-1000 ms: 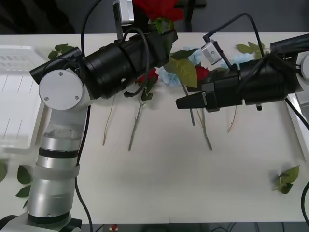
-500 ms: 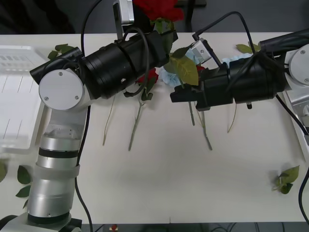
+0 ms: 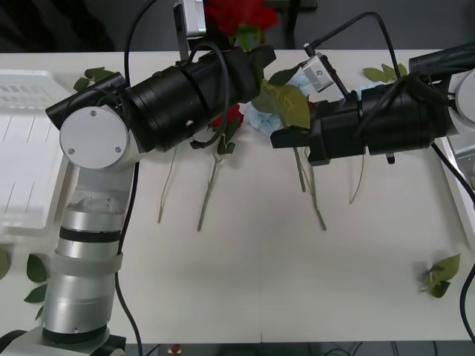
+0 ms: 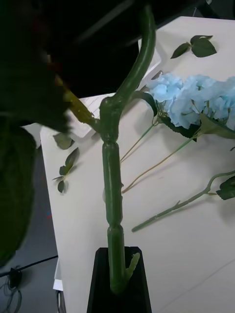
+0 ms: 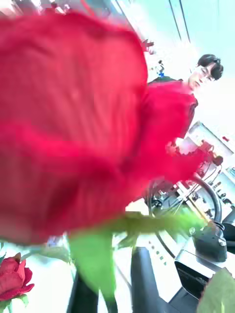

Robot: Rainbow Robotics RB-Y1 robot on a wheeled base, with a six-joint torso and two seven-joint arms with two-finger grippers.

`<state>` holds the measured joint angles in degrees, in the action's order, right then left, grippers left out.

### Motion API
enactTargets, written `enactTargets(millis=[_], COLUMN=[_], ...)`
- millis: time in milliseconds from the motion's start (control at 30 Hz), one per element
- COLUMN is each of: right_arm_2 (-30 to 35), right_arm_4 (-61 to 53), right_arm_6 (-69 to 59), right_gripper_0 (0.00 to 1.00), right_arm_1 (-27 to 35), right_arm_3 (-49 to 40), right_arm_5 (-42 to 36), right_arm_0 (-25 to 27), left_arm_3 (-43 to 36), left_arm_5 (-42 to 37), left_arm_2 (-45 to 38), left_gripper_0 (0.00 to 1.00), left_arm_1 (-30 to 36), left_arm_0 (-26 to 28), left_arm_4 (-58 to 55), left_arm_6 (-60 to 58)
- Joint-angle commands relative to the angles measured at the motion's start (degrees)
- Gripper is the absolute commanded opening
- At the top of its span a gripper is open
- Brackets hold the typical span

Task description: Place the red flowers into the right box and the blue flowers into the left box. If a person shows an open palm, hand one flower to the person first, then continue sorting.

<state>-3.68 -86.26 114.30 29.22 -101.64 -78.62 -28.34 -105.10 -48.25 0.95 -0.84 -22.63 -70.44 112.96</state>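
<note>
My left gripper [image 3: 254,53] is raised over the table's far edge, opening on the stem of a red flower [image 3: 241,15]. The bloom [image 5: 73,127] sits close in front of the left wrist camera, above black fingers [image 5: 147,279]. My right gripper [image 3: 278,138] is at the table's middle, shut on a green flower stem [image 4: 113,195] with big leaves [image 3: 289,104]; its head is hidden. Blue flowers [image 3: 260,117] [image 4: 196,100] and another red flower [image 3: 234,115] lie on the table under the arms. The left box [image 3: 22,148] is a white tray; the right box [image 3: 464,174] shows at the edge.
Loose stems [image 3: 208,193] lie across the table's middle. Stray leaves lie at the front right [image 3: 438,276], the front left [image 3: 35,271] and the back [image 3: 386,73]. The left forearm [image 3: 185,96] spans the back centre.
My right gripper has closed on the leafy stem. The left arm has held still with its red flower.
</note>
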Motion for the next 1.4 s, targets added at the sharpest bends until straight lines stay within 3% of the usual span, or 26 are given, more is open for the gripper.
enactTargets(millis=[33,67,333,567,900,1067,1267,1400], right_arm_2=[0.8,0.9,2.4,8.7,21.7,28.2,29.0,29.3], right_arm_4=[-1.3,-1.3,-1.3,-1.1,5.7,13.8,22.0,24.7], right_arm_6=[-1.8,-1.8,-1.9,-2.0,-3.9,-9.5,-15.1,-15.9], right_gripper_0=[0.0,0.0,0.0,0.0,0.0,0.0,0.0,0.0], right_arm_1=[-0.2,-0.2,0.1,2.1,8.0,13.9,21.8,25.6], right_arm_3=[-1.0,-1.0,-0.9,-0.9,-0.9,-0.9,-0.1,5.5], right_arm_5=[0.0,0.0,-1.4,-7.2,-15.0,-18.5,-21.8,-23.7], right_arm_0=[-1.3,-1.3,-1.2,-0.6,2.4,5.0,6.5,6.6], left_arm_3=[-0.8,-0.8,-1.1,-2.7,-2.7,-2.7,-2.7,-3.0], left_arm_5=[0.2,0.2,-4.3,-9.8,-28.1,-34.0,-35.2,-35.2], left_arm_2=[0.8,0.8,-0.5,-2.3,-11.7,-14.0,-14.5,-14.4], left_gripper_0=[0.95,1.0,1.0,1.0,1.0,1.0,1.0,1.0], left_arm_1=[0.5,0.8,5.4,13.4,22.8,27.7,30.7,30.6], left_arm_0=[-0.9,-0.7,0.6,3.2,5.1,6.1,7.9,8.9], left_arm_4=[-0.3,-0.6,-4.8,-10.4,-10.8,-6.8,2.6,11.8], left_arm_6=[0.5,0.5,1.5,1.6,-0.6,-6.3,-10.5,-13.6])
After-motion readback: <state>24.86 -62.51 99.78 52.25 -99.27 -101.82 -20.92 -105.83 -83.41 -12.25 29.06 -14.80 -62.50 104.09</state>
